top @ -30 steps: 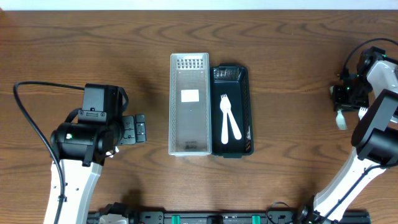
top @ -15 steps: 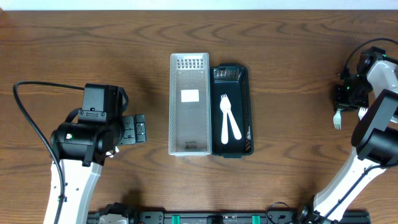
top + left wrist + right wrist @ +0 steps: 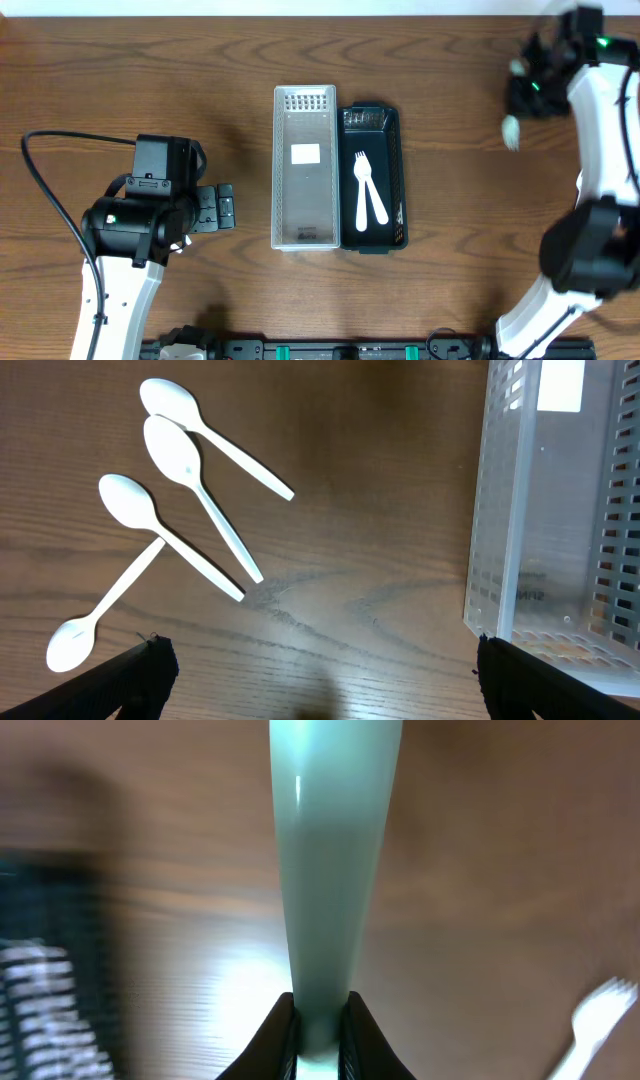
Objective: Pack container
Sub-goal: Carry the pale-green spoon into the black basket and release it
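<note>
A clear slotted container [image 3: 305, 170] and a black slotted container [image 3: 395, 130] stand side by side mid-table. Two white forks [image 3: 367, 190] lie in the black one. My right gripper [image 3: 527, 88] is at the far right, above the table, shut on the handle of a white fork [image 3: 511, 128]. The right wrist view shows that handle [image 3: 330, 870] clamped between the jaws [image 3: 318, 1012]. My left gripper [image 3: 320, 690] is open and empty, over bare wood. Several white spoons [image 3: 190, 470] lie left of the clear container [image 3: 500, 560].
Another white fork [image 3: 600, 1015] lies on the wood at the lower right of the right wrist view. The black container shows blurred at that view's left edge [image 3: 40, 980]. In the overhead view the left arm [image 3: 150, 205] hides the spoons.
My right gripper has lifted the white fork off the table and swung it toward the far edge and slightly left. The left arm has not moved.
</note>
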